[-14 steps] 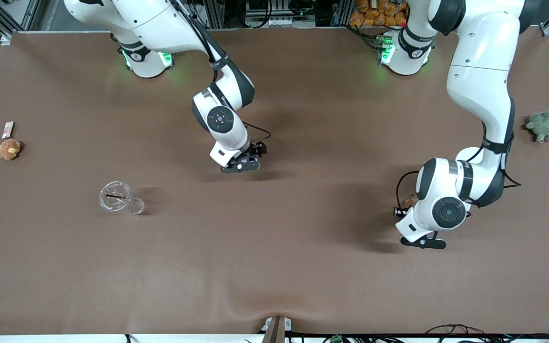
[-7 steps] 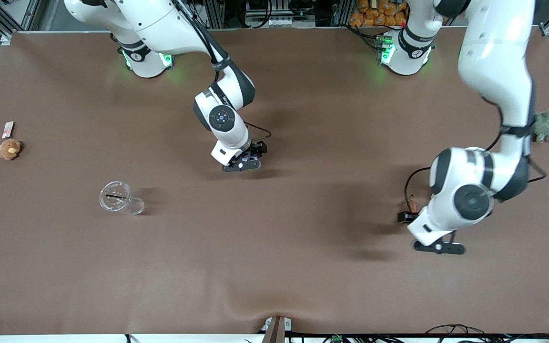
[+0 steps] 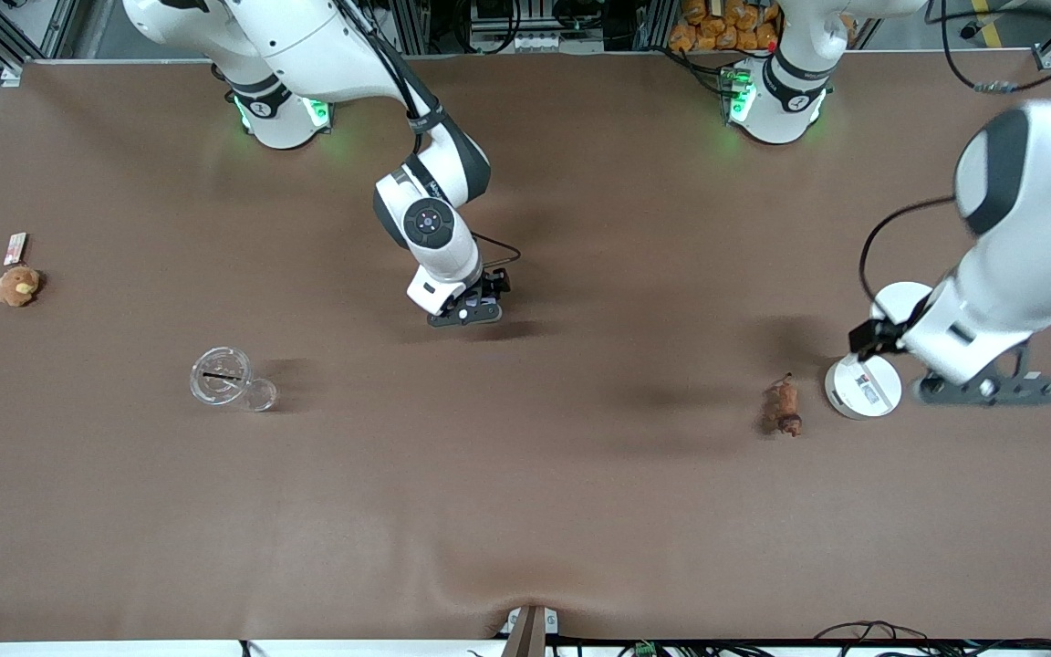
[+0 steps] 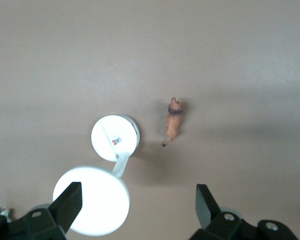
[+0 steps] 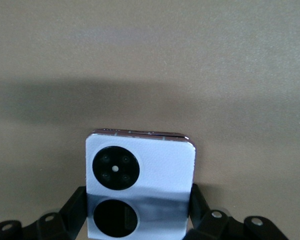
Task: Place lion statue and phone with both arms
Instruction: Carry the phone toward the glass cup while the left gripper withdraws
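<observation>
Right wrist view: fingers [image 5: 140,212] pinching unbranded phone [image 5: 140,185]; left fingers [image 4: 137,207] spread above lion statue [image 4: 173,119].

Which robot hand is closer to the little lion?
Left. The left gripper hangs open beside the lion statue, above the table. The right gripper is mid-table, holding the phone.

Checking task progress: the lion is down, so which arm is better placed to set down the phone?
Right. The right gripper is shut on the phone, low over the table's middle. The left gripper is open and empty, raised above the lion statue, which lies on the table.
</observation>
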